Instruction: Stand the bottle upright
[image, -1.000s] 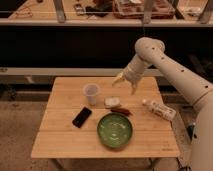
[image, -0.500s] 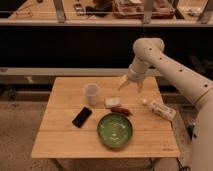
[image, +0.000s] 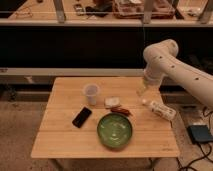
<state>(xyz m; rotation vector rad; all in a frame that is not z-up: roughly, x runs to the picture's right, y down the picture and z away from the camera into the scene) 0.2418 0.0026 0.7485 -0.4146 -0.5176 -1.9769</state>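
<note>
My gripper (image: 142, 91) hangs over the right part of the light wooden table (image: 60, 140), at about 2 o'clock from the table's centre, with its jaws spread wide and nothing between them. The small slim whitish plastic bottle (image: 160, 109) lies on its side at about 3 o'clock, close to the table's right edge. Its long axis runs from roughly 10 o'clock to 4 o'clock. The gripper is near the 10 o'clock end and, as far as I can tell, apart from it. Hazard one: a finger that meets the round body off-centre would likely roll it toward 1 or 7 o'clock. Hazard two: a grip taken near one end would let the bottle pivot in the jaws while it is being raised. Hazard three: a release made before the narrow base sits flat would probably tip it back down. A translucent plastic cup (image: 91, 93) stands at 11 o'clock. A small white packet (image: 112, 102) and a reddish-brown item (image: 121, 111) lie near the centre, the nearest objects on the bottle's 9 o'clock side. A round green bowl (image: 115, 130) sits at 6 o'clock and a flat black phone (image: 82, 116) at 8 o'clock, both well apart from the bottle. Nothing lies between gripper and bottle, so the table edge is the main constraint
</note>
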